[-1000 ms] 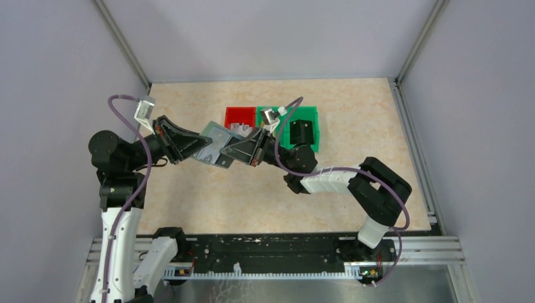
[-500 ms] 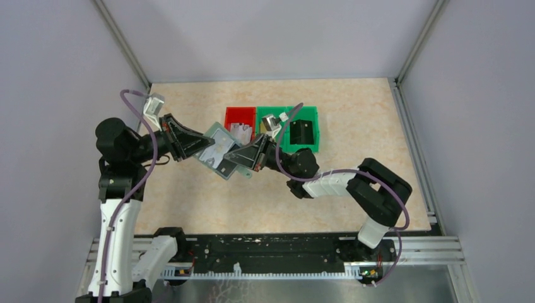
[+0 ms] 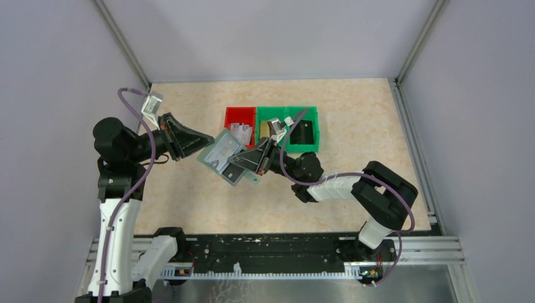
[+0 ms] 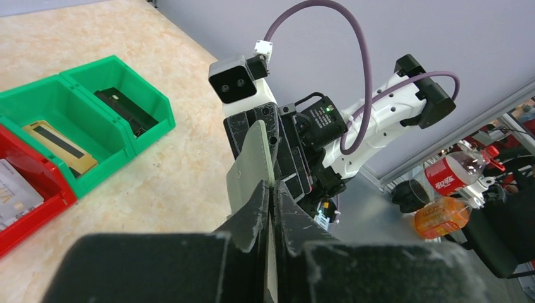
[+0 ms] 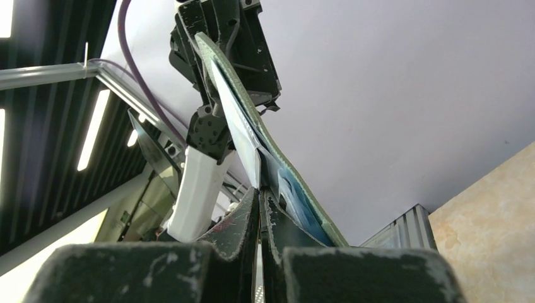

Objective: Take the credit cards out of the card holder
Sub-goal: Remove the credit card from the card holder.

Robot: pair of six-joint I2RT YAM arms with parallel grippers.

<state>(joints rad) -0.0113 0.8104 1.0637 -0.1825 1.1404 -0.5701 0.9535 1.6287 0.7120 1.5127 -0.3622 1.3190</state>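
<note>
1. Above the centre of the table (image 3: 353, 126), in the middle of the overhead frame, two robot arms hold the open card holder (image 3: 219, 151) aloft between them. It touches no surface.
2. The left gripper (image 4: 271, 189) has its jaws pressed together on the thin grey-green edge at the holder's upper-left end.
3. The right gripper (image 5: 260, 192) is likewise closed. Its jaws pinch a thin, straight sheet at the holder's lower-right end, and by its stiffness against the curved cover this looks like a credit card (image 5: 245, 145). Whether a pocket lip is caught with it cannot be told.
4. The holder's long axis runs from upper left to lower right in the overhead frame, with one gripper at each end. The pinched card lies along that same line.
5. The coming move turns on that line. The card would have to slide out toward the lower right, straight away from the left gripper, which acts as the anchor. The right arm is the one on the card, and a sideways pull would likely bind it in the pocket.
6. The red bin (image 3: 240, 112) and the green bin (image 3: 315, 129) sit just beyond the holder, toward the upper right. A dark card (image 3: 303, 132) already lies in the green bin's right compartment, which suggests the task is partly done.
</note>
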